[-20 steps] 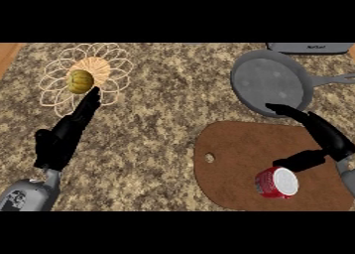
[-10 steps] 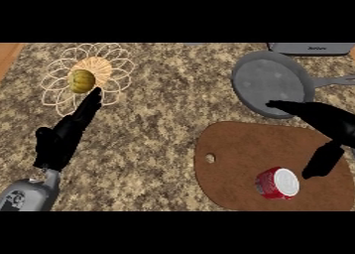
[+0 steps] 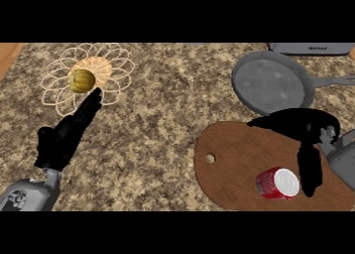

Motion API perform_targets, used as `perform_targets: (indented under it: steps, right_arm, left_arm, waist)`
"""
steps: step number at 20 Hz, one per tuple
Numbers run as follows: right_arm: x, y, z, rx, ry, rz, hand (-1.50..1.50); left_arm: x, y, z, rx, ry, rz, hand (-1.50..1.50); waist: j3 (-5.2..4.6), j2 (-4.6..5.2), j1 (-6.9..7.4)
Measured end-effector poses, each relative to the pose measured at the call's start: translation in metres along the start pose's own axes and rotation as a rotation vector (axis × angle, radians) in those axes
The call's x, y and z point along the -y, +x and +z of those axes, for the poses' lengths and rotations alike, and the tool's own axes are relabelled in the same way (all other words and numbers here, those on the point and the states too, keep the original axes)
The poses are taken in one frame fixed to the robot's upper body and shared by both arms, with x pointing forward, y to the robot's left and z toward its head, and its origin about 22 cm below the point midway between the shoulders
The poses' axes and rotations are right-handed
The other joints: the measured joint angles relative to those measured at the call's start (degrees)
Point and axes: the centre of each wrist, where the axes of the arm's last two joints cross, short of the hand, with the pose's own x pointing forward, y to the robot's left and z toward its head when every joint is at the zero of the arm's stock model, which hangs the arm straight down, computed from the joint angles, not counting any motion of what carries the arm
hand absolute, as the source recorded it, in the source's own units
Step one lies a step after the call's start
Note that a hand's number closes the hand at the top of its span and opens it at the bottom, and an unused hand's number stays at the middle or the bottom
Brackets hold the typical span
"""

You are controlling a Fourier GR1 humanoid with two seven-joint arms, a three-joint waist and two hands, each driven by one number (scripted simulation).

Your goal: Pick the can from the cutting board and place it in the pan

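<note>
Hovering over cutting board (image 3: 239, 163), right hand (image 3: 301, 121) spread, unclenched, thumb just beside can (image 3: 278, 183); left hand (image 3: 63, 141) flat, released.

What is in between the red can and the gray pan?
In the head view, the right hand sits between the can and the pan, over the brown cutting board.

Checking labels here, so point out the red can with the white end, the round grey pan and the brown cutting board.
red can (image 3: 268, 183): head view, its red side wall.
round grey pan (image 3: 272, 82): head view, its flat base.
brown cutting board (image 3: 235, 166): head view, bare top left of can.
</note>
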Motion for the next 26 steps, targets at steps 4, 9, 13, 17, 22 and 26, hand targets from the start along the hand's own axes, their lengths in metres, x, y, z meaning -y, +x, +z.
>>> perform_targets:
  steps: [4,9,13,17,22,26]
  right_arm:
    - [0.001,0.027,-0.001,-0.02,0.034,0.021,-1.5]
    - [-0.009,0.041,0.0,-0.025,0.029,0.038,-1.5]
    - [-0.015,0.042,0.003,-0.05,0.029,0.063,-1.5]
    - [-0.025,0.042,0.0,-0.076,0.038,0.088,-1.5]
    - [-0.036,0.035,-0.003,-0.109,0.038,0.1,-1.5]
    - [-0.046,0.033,-0.01,-0.127,0.039,0.109,-1.5]
  left_arm:
    - [-0.001,-0.001,-0.001,0.0,0.005,0.005,0.0]
    - [0.0,0.004,-0.001,0.0,0.013,0.002,0.0]
    - [0.003,0.007,0.0,0.001,0.013,0.004,0.0]
    - [0.004,0.005,-0.003,0.004,0.01,0.006,0.0]
    - [0.001,-0.001,0.007,0.0,0.01,0.003,0.0]
    - [0.002,0.001,0.003,0.002,0.01,0.005,0.0]
  waist:
    - [0.05,-0.05,-0.45]
    - [0.11,-0.08,-0.71]
    - [0.12,-0.07,-0.77]
    - [0.13,-0.01,-0.82]
    - [0.16,0.01,-0.66]
    - [0.16,0.06,-0.7]
